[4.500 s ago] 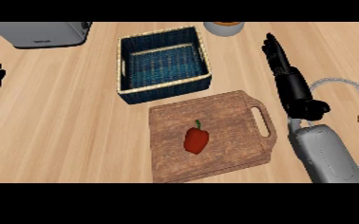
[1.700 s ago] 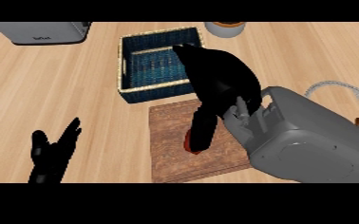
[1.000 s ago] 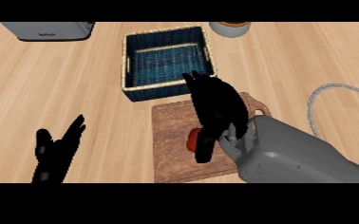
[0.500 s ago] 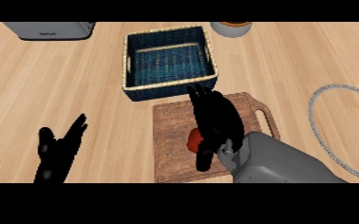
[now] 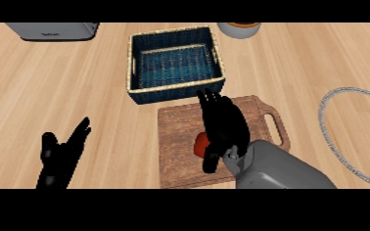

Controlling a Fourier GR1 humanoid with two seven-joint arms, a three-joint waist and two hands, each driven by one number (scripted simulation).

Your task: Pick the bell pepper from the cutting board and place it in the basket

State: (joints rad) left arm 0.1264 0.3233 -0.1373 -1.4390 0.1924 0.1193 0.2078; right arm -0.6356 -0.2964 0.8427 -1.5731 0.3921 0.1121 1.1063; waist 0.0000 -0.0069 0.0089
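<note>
A red bell pepper [image 5: 200, 145] lies on the wooden cutting board [image 5: 177, 134], mostly hidden by my right hand [image 5: 225, 127]. That hand lies over the pepper with its fingers stretched toward the basket and its thumb curled down by the pepper's near side. The blue woven basket [image 5: 175, 63] with a tan rim stands just beyond the board and holds nothing. My left hand [image 5: 61, 158] rests open at the lower left, fingers up, away from the board.
A grey appliance [image 5: 52, 30] sits at the far left edge. A round grey pot [image 5: 239, 29] stands behind the basket on the right. A pale ring-shaped rim [image 5: 339, 129] shows at the right edge. Bare wooden counter lies left of the board.
My right hand has stayed almost still over the pepper. The pepper stays on the board. The left hand has barely shifted.
</note>
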